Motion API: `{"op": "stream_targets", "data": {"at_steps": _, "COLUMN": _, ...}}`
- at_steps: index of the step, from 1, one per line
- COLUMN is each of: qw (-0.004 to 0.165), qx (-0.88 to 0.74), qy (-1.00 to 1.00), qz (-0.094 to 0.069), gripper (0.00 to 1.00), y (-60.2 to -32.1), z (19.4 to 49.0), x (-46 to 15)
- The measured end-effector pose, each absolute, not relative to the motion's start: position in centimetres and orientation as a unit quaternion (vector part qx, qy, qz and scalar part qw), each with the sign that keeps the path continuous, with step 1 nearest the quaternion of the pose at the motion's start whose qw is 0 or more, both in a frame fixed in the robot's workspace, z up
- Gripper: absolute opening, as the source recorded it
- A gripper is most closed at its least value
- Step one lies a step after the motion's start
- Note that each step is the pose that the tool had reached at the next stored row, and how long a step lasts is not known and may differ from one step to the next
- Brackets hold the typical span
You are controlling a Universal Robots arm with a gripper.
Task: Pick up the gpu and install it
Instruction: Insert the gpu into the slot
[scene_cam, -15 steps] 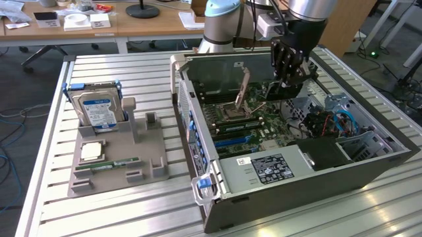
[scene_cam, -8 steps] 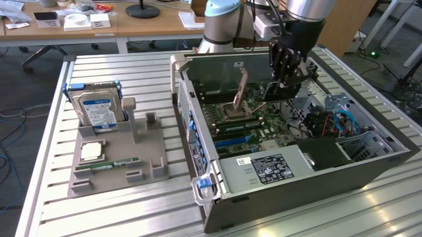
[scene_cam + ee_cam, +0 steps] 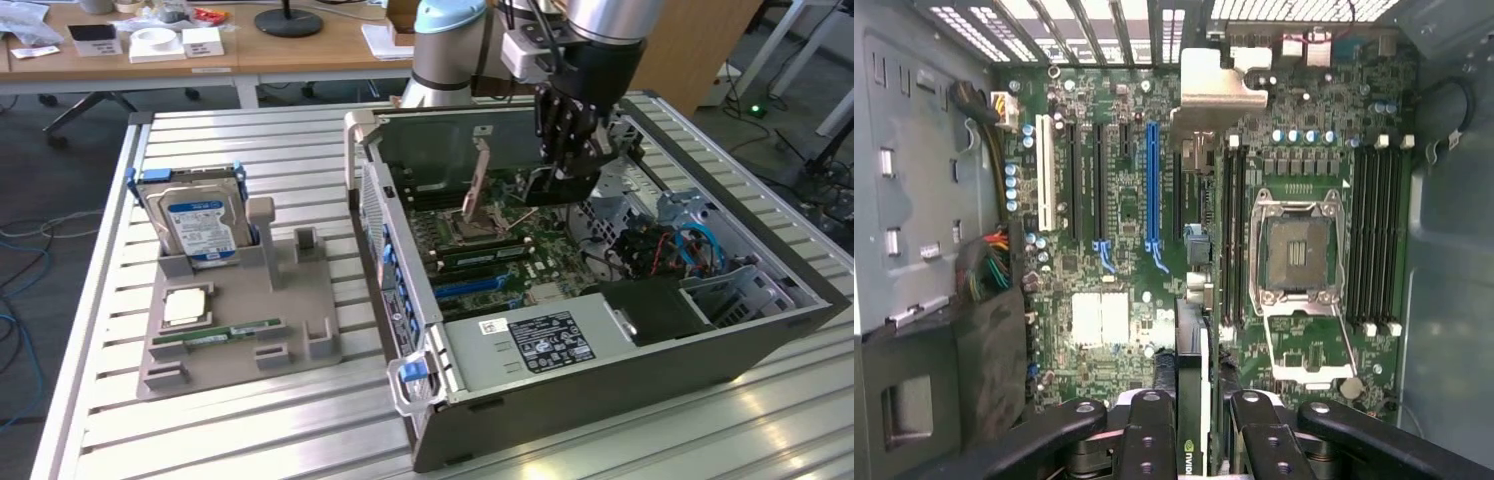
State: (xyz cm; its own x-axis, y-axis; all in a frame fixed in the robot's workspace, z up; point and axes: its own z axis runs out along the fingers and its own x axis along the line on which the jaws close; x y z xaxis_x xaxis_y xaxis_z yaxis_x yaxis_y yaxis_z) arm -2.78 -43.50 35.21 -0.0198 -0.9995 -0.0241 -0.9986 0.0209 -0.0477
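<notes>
Card edge is nearly all that the wrist view gives of the gpu (image 3: 1194,385): a thin dark strip with a green mark, cut off by the frame. The claw (image 3: 1197,412) is clamped on it, one black finger (image 3: 1150,430) pressed to each face. In the exterior view the gpu (image 3: 558,187) is a dark block under the claw (image 3: 567,165), its outline hard to make out, hanging inside the open computer case (image 3: 601,370) above the motherboard (image 3: 1114,250). Whether the card touches any slot cannot be told. The blue slot (image 3: 1151,180) and the CPU socket (image 3: 1297,250) lie bare, one to each side of it. Well apart, towards the exterior view's left, a grey holder (image 3: 234,340) on the tabletop (image 3: 267,440) carries a hard drive (image 3: 196,225) and a green memory stick (image 3: 216,333).
</notes>
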Motion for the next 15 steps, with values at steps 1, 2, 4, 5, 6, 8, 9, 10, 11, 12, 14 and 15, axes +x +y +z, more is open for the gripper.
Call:
{"op": "stream_targets", "data": {"at_steps": 1, "qw": 0.025, "qx": -0.7, "qy": 0.714, "qz": -0.009, "gripper": 0.26, "y": -43.5, "z": 35.2, "x": -2.94}}
{"op": "stream_targets", "data": {"at_steps": 2, "qw": 0.025, "qx": -0.7, "qy": 0.714, "qz": -0.009, "gripper": 0.26, "y": -43.5, "z": 35.2, "x": -3.09}}
{"op": "stream_targets", "data": {"at_steps": 4, "qw": 0.025, "qx": -0.7, "qy": 0.714, "qz": -0.009, "gripper": 0.26, "y": -43.53, "z": 35.2, "x": -3.33}}
{"op": "stream_targets", "data": {"at_steps": 5, "qw": 0.025, "qx": -0.7, "qy": 0.714, "qz": -0.009, "gripper": 0.26, "y": -43.54, "z": 35.19, "x": -3.4}}
{"op": "stream_targets", "data": {"at_steps": 6, "qw": 0.025, "qx": -0.7, "qy": 0.714, "qz": -0.009, "gripper": 0.26, "y": -43.56, "z": 35.15, "x": -3.44}}
{"op": "stream_targets", "data": {"at_steps": 8, "qw": 0.025, "qx": -0.7, "qy": 0.714, "qz": -0.009, "gripper": 0.26, "y": -43.59, "z": 34.96, "x": -3.52}}
{"op": "stream_targets", "data": {"at_steps": 9, "qw": 0.025, "qx": -0.7, "qy": 0.714, "qz": -0.009, "gripper": 0.26, "y": -43.61, "z": 34.83, "x": -3.56}}
{"op": "stream_targets", "data": {"at_steps": 10, "qw": 0.025, "qx": -0.7, "qy": 0.714, "qz": -0.009, "gripper": 0.26, "y": -43.63, "z": 34.7, "x": -3.6}}
{"op": "stream_targets", "data": {"at_steps": 11, "qw": 0.025, "qx": -0.7, "qy": 0.714, "qz": -0.009, "gripper": 0.26, "y": -43.65, "z": 34.57, "x": -3.62}}
{"op": "stream_targets", "data": {"at_steps": 12, "qw": 0.025, "qx": -0.7, "qy": 0.714, "qz": -0.009, "gripper": 0.26, "y": -43.69, "z": 34.46, "x": -3.65}}
{"op": "stream_targets", "data": {"at_steps": 14, "qw": 0.025, "qx": -0.7, "qy": 0.714, "qz": -0.009, "gripper": 0.26, "y": -43.87, "z": 34.33, "x": -3.69}}
{"op": "stream_targets", "data": {"at_steps": 15, "qw": 0.025, "qx": -0.7, "qy": 0.714, "qz": -0.009, "gripper": 0.26, "y": -44.0, "z": 34.25, "x": -3.71}}
